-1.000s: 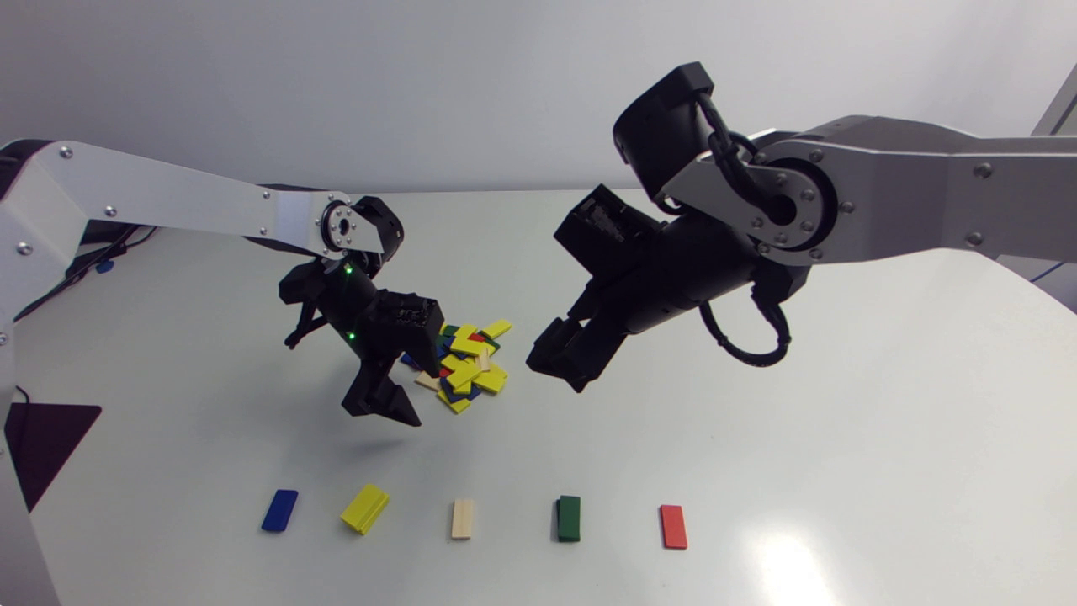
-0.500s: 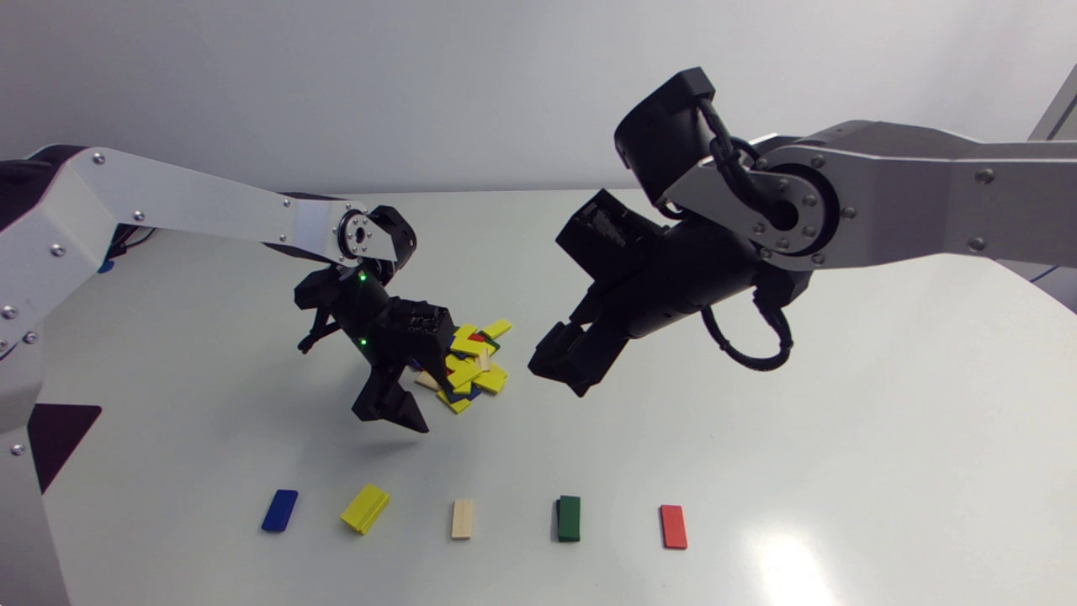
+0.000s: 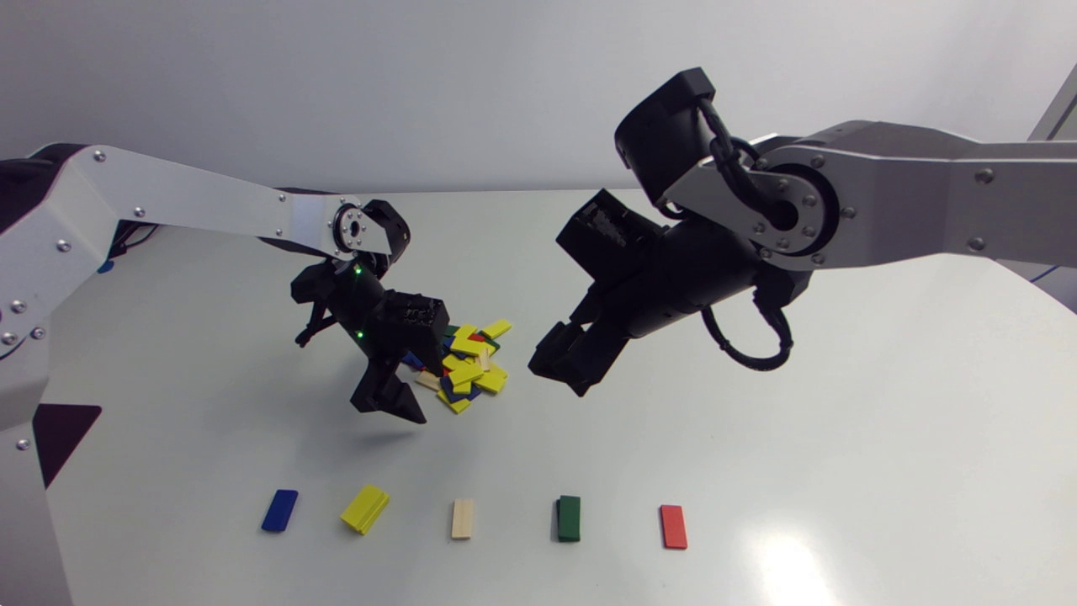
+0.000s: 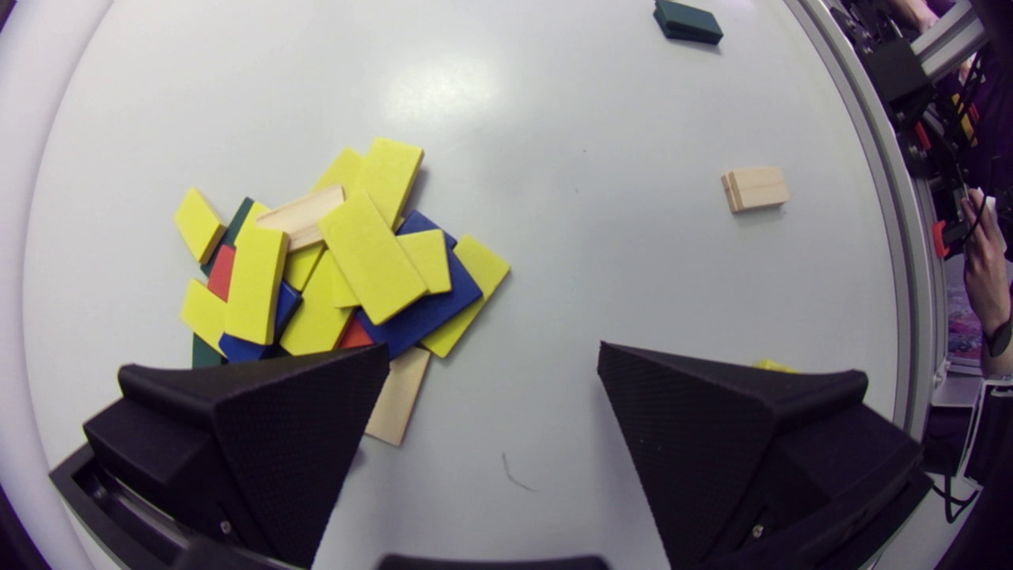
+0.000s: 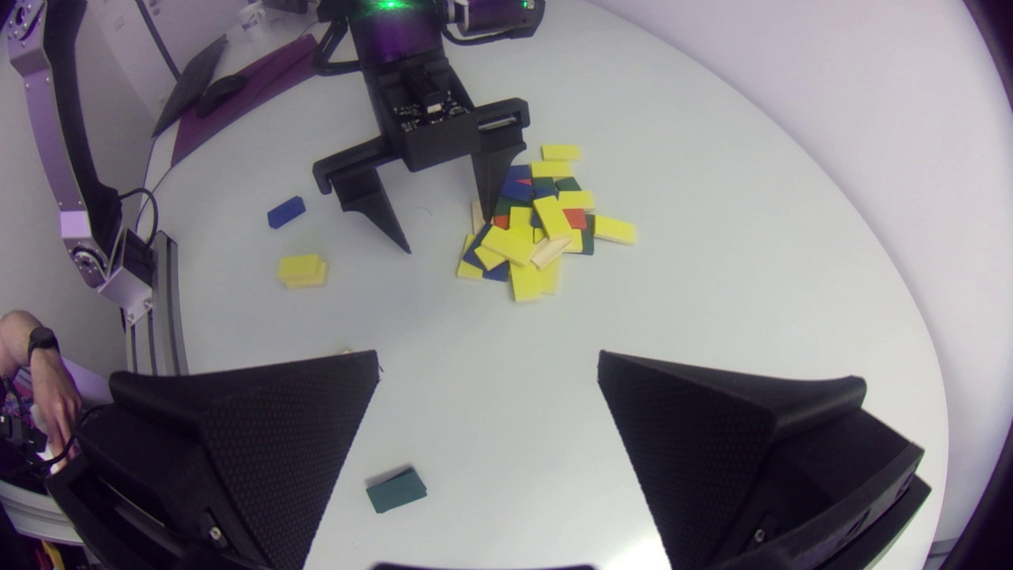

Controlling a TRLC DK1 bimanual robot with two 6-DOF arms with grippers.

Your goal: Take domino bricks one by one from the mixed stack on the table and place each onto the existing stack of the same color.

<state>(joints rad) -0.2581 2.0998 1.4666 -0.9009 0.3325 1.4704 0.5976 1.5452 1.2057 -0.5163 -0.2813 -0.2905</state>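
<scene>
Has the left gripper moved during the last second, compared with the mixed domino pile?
Yes, slightly. The left gripper edged toward the mixed domino pile, then eased back a little, ending marginally nearer to it.

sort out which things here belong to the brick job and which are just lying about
Job: mixed pile, blue brick, yellow stack, wooden stack, green stack, red brick, left hand, right hand.
Lying about: a purple mat, a computer mouse, a cup and a faint mark on the table.
</scene>
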